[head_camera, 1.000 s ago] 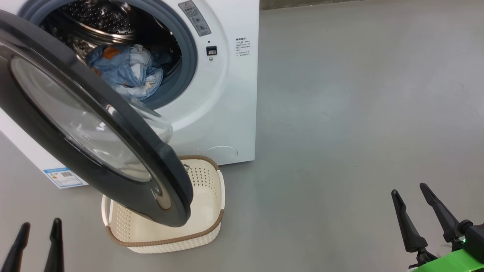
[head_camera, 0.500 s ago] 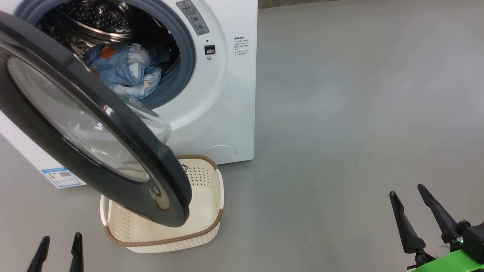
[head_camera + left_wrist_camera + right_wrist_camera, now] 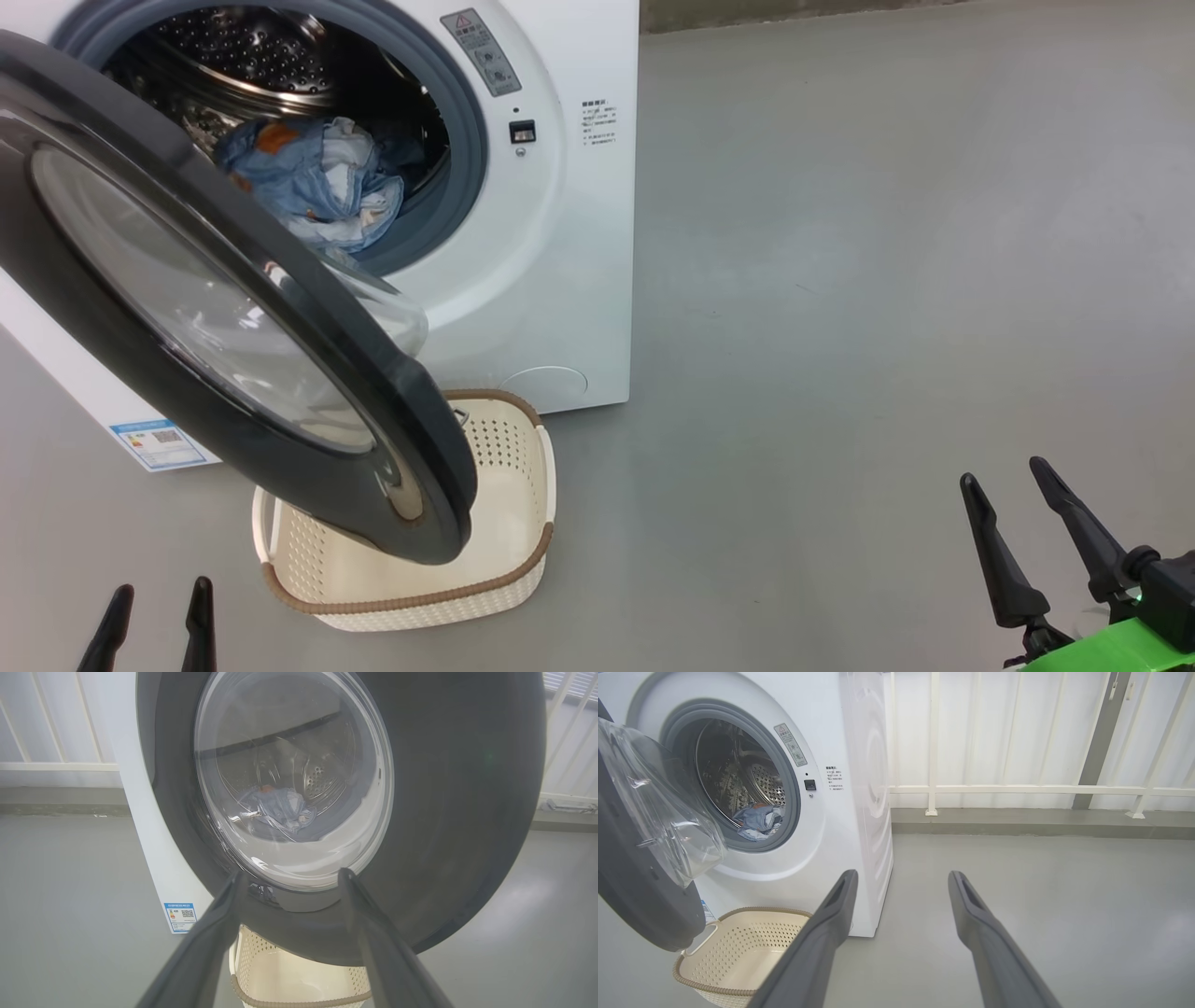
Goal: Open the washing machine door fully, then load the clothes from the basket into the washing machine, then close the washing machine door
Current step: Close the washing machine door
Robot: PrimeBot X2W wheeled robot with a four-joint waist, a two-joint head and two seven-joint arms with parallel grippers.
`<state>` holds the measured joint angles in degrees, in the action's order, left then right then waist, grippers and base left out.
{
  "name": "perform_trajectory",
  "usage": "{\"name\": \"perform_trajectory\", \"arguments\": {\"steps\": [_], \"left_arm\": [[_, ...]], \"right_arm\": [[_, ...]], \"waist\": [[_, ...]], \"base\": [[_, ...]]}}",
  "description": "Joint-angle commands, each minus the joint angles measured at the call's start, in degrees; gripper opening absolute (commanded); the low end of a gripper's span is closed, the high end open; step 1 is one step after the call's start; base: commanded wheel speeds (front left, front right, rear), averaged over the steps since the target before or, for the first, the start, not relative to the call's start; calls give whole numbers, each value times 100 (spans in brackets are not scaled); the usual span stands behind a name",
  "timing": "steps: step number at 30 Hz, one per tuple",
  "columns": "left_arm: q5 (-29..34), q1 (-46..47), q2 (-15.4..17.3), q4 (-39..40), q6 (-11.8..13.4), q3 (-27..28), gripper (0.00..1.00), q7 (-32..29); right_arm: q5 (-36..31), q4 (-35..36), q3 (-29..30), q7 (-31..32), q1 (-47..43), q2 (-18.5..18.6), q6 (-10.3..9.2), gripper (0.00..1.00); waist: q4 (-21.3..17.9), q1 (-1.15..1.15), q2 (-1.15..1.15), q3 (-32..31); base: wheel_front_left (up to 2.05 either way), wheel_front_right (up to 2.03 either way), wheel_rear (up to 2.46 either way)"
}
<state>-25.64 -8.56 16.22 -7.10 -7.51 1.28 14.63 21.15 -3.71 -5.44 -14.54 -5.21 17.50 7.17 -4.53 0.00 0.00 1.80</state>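
Glossy black, the washing machine door [image 3: 205,299] hangs open straight ahead of the left jaws, its glass porthole just beyond their tips in the left wrist view. Those jaws are spread and empty. In the head view they sit lower and a little further right than a second ago, so less of them shows. The right jaws, also spread and holding nothing, have barely shifted. They point over bare grey floor [image 3: 887,280], with the washing machine [image 3: 560,233] off to their left. The clothes [image 3: 308,177] lie in the drum [image 3: 252,47] as before, visible through the porthole ahead of the left jaws. The basket [image 3: 411,597] stands empty under the door's lower edge, unmoved.
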Motion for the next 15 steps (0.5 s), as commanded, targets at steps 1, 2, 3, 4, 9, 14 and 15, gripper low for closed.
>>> {"name": "perform_trajectory", "arguments": {"steps": [1,2,3,4,9,14,15], "left_arm": [[3,110,111,96,2,194,100,37],[0,107,112,99,2,184,100,37],[-4,106,113,98,2,174,100,37],[-9,108,115,97,2,160,100,37],[-24,114,99,112,2,132,100,37],[-58,117,53,119,2,115,100,37],[-64,120,40,126,2,112,100,37]], "right_arm": [[16,111,-117,-46,108,139,32,100],[16,112,-122,-46,109,140,32,100],[16,112,-126,-46,111,140,32,100],[15,113,-130,-46,112,139,32,100],[12,127,-142,-46,130,131,32,100],[14,135,-186,-46,161,108,32,100],[19,128,-204,-46,172,105,32,93]], "waist": [[9,0,0,-3],[16,0,0,-4],[23,0,0,-4],[33,0,0,-3],[92,0,0,8],[267,0,0,21],[308,0,0,23]], "base": [[0,0,0],[0,0,0],[0,0,0],[0,0,0],[0,0,0],[0,0,0],[0,0,0]]}}
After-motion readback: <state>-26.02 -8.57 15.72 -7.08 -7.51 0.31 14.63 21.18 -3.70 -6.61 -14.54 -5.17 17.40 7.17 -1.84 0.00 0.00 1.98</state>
